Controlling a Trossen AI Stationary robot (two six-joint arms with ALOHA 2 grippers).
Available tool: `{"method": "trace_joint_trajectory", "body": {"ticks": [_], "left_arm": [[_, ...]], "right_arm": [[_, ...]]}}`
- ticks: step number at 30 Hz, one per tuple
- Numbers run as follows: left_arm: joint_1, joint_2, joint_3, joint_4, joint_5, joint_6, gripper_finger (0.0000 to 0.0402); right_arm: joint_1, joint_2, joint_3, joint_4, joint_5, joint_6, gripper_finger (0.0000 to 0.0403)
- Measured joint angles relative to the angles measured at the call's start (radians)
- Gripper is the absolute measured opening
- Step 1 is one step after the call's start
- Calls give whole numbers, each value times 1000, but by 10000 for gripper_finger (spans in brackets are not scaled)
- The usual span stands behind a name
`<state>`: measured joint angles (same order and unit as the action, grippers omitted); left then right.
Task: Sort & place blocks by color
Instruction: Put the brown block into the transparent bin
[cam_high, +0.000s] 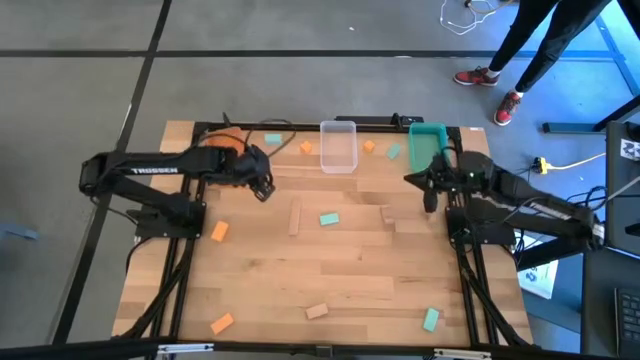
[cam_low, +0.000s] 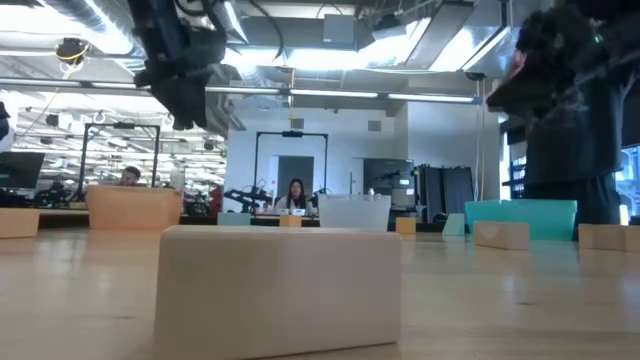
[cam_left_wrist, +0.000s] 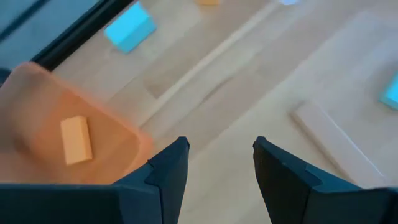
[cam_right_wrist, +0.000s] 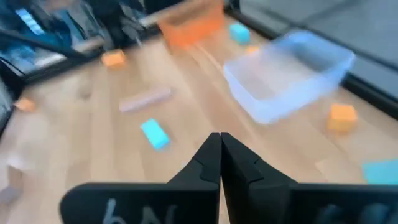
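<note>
Small orange, teal and plain wood blocks lie scattered flat on the wooden table (cam_high: 350, 270), such as a teal block (cam_high: 329, 219), a wood block (cam_high: 295, 217) and an orange block (cam_high: 219, 231). One orange block (cam_left_wrist: 76, 140) lies inside the orange bin (cam_left_wrist: 37, 106). My left gripper (cam_high: 266, 190) hovers open just beside the orange bin (cam_high: 225, 140), with nothing between its fingers (cam_left_wrist: 168, 171). My right gripper (cam_high: 430, 200) is shut and empty in front of the teal bin (cam_high: 428, 140); its fingers (cam_right_wrist: 211, 155) are closed together above the table.
A clear bin (cam_high: 338, 145) stands at the far edge between the orange and teal bins. More blocks lie near the front edge: orange (cam_high: 222, 323), wood (cam_high: 317, 311), teal (cam_high: 431, 319). A person's legs (cam_high: 520, 50) show beyond the far right corner.
</note>
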<state>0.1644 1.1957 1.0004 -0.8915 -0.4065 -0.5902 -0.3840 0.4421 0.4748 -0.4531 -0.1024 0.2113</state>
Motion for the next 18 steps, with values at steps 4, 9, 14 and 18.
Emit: {"method": "trace_joint_trajectory", "body": {"ticks": [4,9,14,18], "left_arm": [[-95,0,0,35,-36,-11,170],[-170,0,0,74,-53,-10,170],[-210,0,0,72,-54,-10,170],[-228,0,0,78,-54,-10,170]], "right_arm": [[50,129,153,-153,1,19,1],[128,302,297,-348,3,18,1],[201,453,425,-517,-4,-62,2],[211,540,498,-519,-4,12,11]]}}
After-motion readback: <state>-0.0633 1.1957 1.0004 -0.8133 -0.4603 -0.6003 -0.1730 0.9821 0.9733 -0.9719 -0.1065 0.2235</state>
